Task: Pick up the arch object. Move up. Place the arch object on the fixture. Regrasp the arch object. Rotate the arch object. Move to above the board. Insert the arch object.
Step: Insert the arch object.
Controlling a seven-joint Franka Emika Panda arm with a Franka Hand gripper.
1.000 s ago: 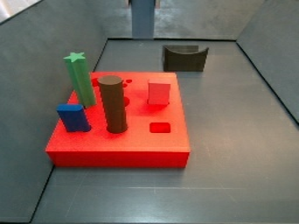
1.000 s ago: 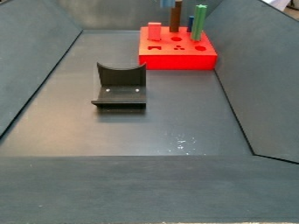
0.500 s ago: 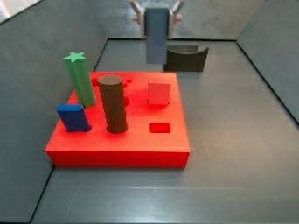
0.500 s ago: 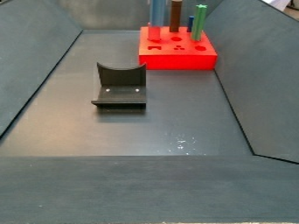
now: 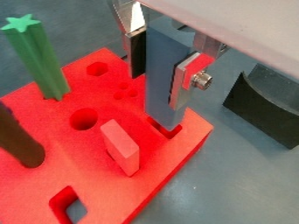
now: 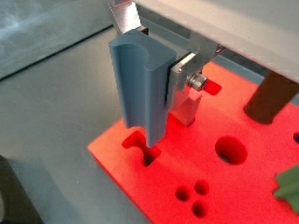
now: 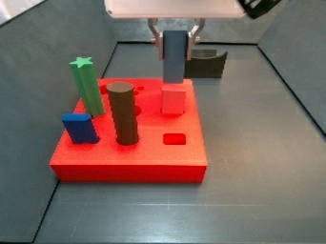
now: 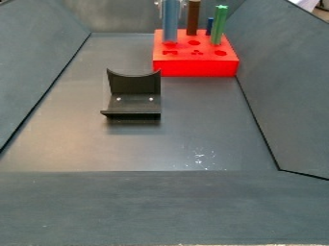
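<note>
In a wrist view the end effector [image 5: 160,66] grips the slim slate-blue arch object [image 5: 162,87] between its flat silver fingers [image 5: 187,79], the block's long axis upright and its lower end hanging just over an opening at the edge of the thick square red board [image 5: 70,179]; a red block peg [image 5: 119,147] stands upright on the slab just beside that opening, the green star peg [image 5: 41,57] stands well apart, and the dark, nearly black fixture [image 5: 263,109] sits beyond the board's edge. In the other wrist view the end effector [image 6: 163,70] holds the same arch object [image 6: 140,83] vertically, its tip directly over a notched hole near the board's [image 6: 251,188] corner, so the piece lies straight below the jaws and the hole straight below the piece; I judge the coming move to be a plain descent along that long axis, with little room for sideways error. In a side view the end effector [image 7: 174,33] hangs at 12 o'clock over the board [image 7: 128,157], arch object [image 7: 173,57] upright above the red peg [image 7: 174,99], fixture [image 7: 205,63] behind at 1 o'clock, brown cylinder peg [image 7: 124,112] and short blue block [image 7: 80,128] toward 9 o'clock. In the other side view the fixture [image 8: 131,93] rests mid-floor, the board [image 8: 197,53] far off at 1 o'clock with the arch object [image 8: 170,16] above it; the finger tips are in sight at the top edge here
</note>
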